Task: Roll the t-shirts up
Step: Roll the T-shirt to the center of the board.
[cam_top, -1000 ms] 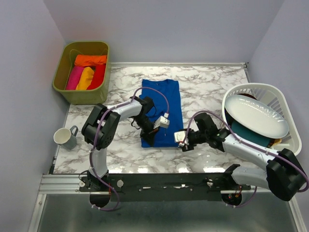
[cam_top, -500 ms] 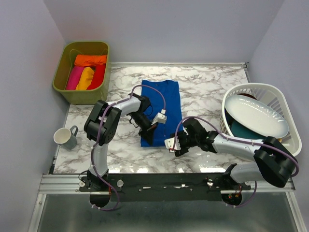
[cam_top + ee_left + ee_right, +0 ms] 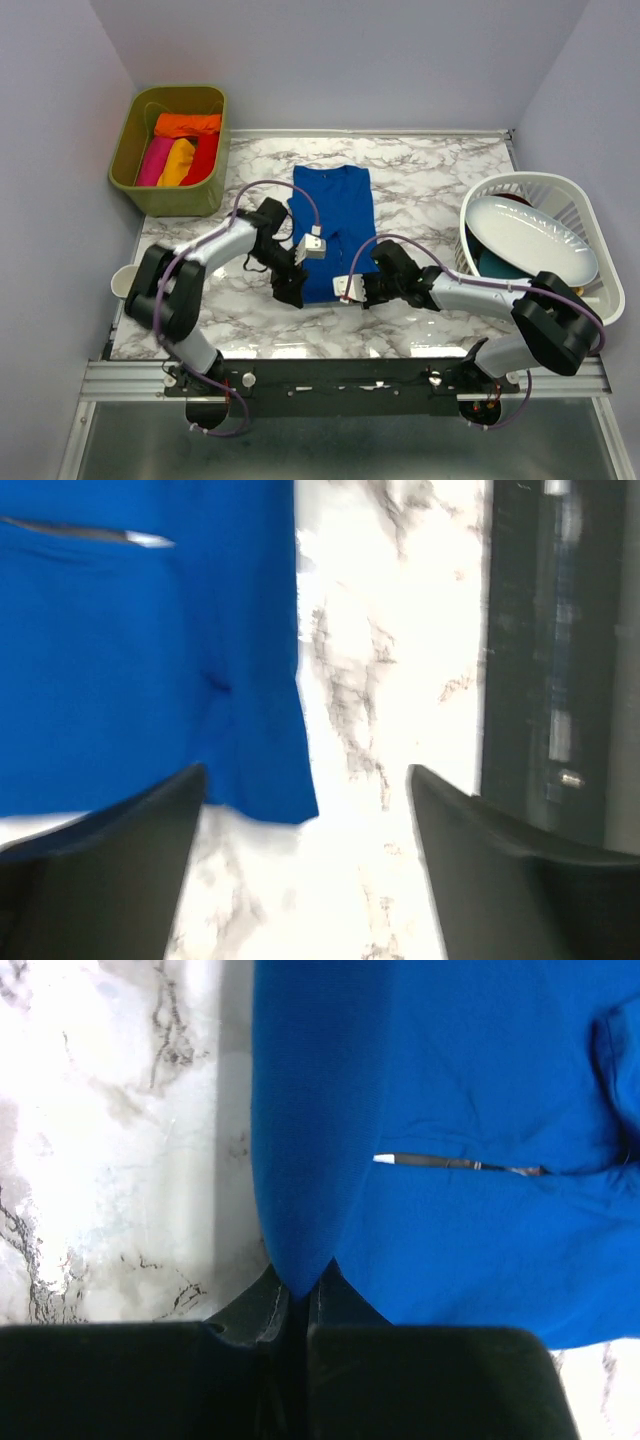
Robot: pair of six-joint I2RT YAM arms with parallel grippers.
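A: R gripper [image 3: 352, 293]?
B: Fingers pressed tight together, pinching the near hem of the blue t-shirt [image 3: 335, 215] at its right corner — cloth bunched into the tips.
A: L gripper [image 3: 292, 293]?
B: Fingers spread wide, low at the near-left corner. Contact w/ cloth — can't tell.
A: Shirt's lie?
B: Flat on the marble table [image 3: 440, 175], mid-table, folded to a narrow strip, long axis running from the arms twd the far wall. Olive bin [image 3: 128, 140] at far left holds rolled shirts [image 3: 178, 160].
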